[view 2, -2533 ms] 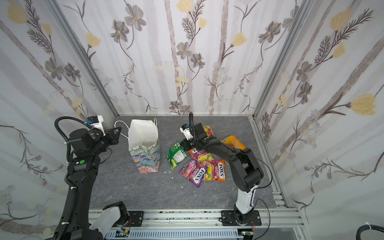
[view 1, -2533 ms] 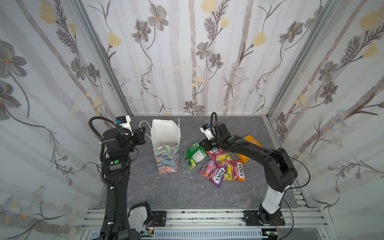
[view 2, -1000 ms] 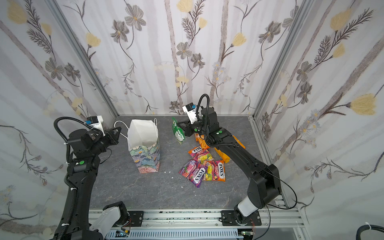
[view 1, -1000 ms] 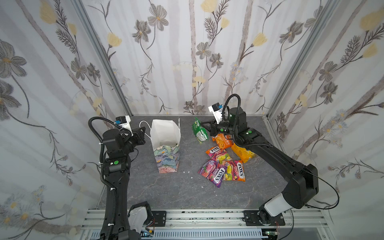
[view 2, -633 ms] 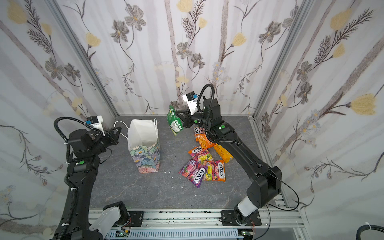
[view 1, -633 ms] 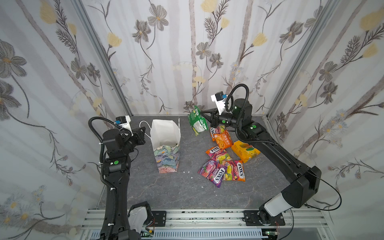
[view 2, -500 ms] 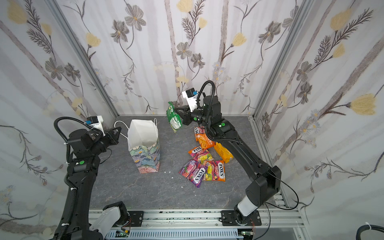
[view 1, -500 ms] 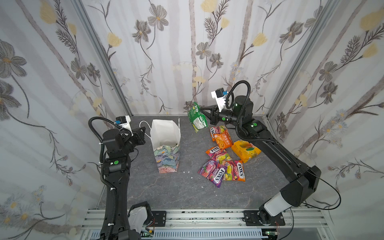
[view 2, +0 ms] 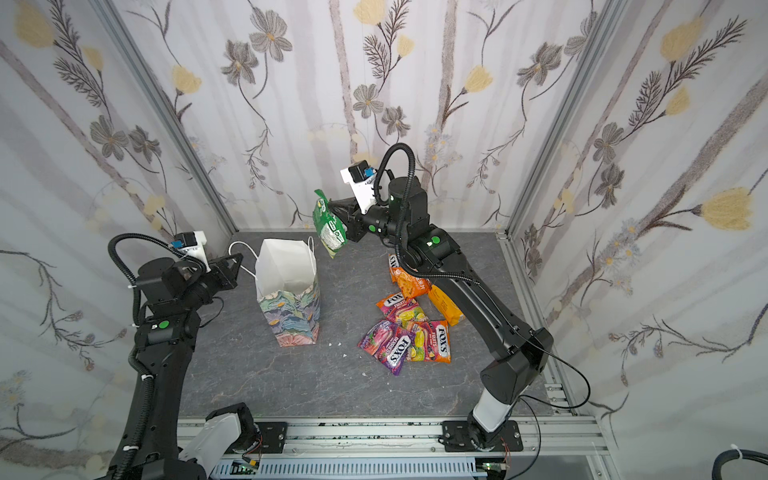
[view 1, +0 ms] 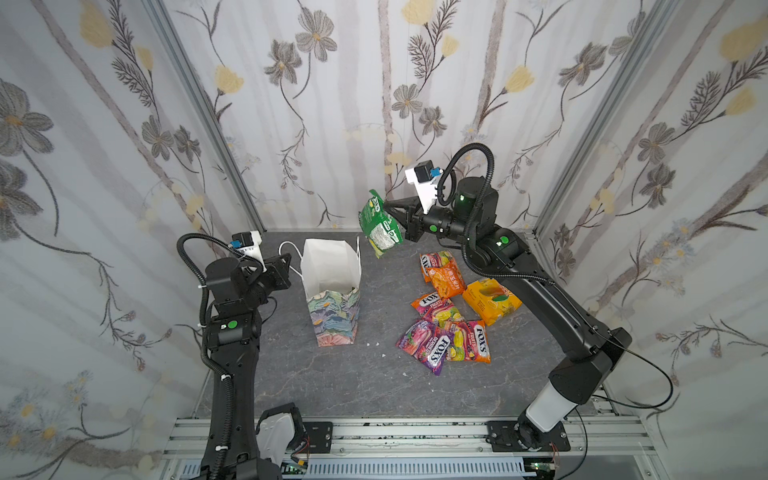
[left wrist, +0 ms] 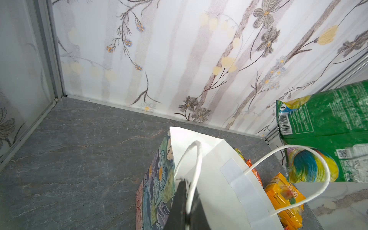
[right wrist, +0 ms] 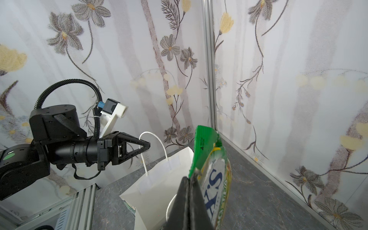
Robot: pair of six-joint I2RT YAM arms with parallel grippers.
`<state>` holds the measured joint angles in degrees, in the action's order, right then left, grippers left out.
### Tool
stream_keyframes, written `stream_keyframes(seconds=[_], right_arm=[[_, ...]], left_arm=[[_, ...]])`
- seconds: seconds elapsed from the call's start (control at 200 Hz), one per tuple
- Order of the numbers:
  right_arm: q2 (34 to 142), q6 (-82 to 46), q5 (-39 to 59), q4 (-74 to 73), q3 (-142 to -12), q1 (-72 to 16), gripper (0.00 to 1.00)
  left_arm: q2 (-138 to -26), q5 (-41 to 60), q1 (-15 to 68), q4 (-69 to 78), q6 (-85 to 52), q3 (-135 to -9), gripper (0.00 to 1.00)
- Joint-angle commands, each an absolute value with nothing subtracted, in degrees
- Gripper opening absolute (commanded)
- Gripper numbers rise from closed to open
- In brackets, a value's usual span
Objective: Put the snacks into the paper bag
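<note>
The right gripper point(view 1: 388, 206) clamps a green pouch point(view 1: 380, 226) aloft beside the paper bag point(view 1: 332, 299); the left gripper point(right wrist: 147, 145), jaws together, apparently pinches its cord handle point(right wrist: 159, 142).

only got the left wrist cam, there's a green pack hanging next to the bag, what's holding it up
observer: the right gripper is shut on the top edge of the green pack.
operator: is it over the opening yet
observer: not yet. In both top views it shows just to the right of the open top of the bag, not over it.
</note>
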<state>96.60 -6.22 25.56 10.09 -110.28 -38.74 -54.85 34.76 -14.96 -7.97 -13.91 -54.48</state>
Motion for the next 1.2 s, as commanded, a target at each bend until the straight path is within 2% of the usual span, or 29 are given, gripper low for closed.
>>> stream_keyframes(seconds=[0.0, 0.305, 0.625, 0.739, 0.819, 0.924, 1.039, 1.149, 1.199], right_arm=[[97.1, -4.7, 22.7, 9.3, -113.3, -39.8, 0.00], [97.1, -6.1, 19.2, 5.9, -118.0, -42.6, 0.00], [100.1, -9.0, 20.5, 1.9, -123.7, -43.6, 0.00], [103.1, -7.2, 12.7, 10.4, -127.7, -42.5, 0.00], [103.0, -9.7, 14.9, 12.9, -124.5, -39.8, 0.00], [100.7, -9.5, 18.5, 15.2, -116.5, -37.0, 0.16], [98.4, -5.3, 16.6, 19.9, -108.2, -35.6, 0.34], [95.7, -2.9, 18.6, 20.6, -95.0, -33.8, 0.52], [94.8, -0.9, 19.9, 20.8, -90.4, -33.9, 0.57]], left_arm=[[-54.7, 35.8, -15.0, -5.8, -14.2, -54.3, 0.00], [-54.4, 35.9, -15.0, -5.8, -14.2, -54.2, 0.00], [-54.4, 35.9, -15.0, -5.7, -14.1, -54.2, 0.00], [-54.5, 35.7, -15.0, -5.6, -14.1, -54.2, 0.00], [-54.7, 35.9, -15.1, -5.5, -14.2, -54.2, 0.00], [-54.8, 36.1, -15.0, -5.6, -14.2, -54.3, 0.00], [-54.6, 35.6, -15.0, -5.6, -14.1, -54.2, 0.00], [-54.8, 35.2, -15.0, -5.7, -14.0, -54.3, 0.00], [-54.9, 35.2, -15.0, -5.7, -14.0, -54.3, 0.00]])
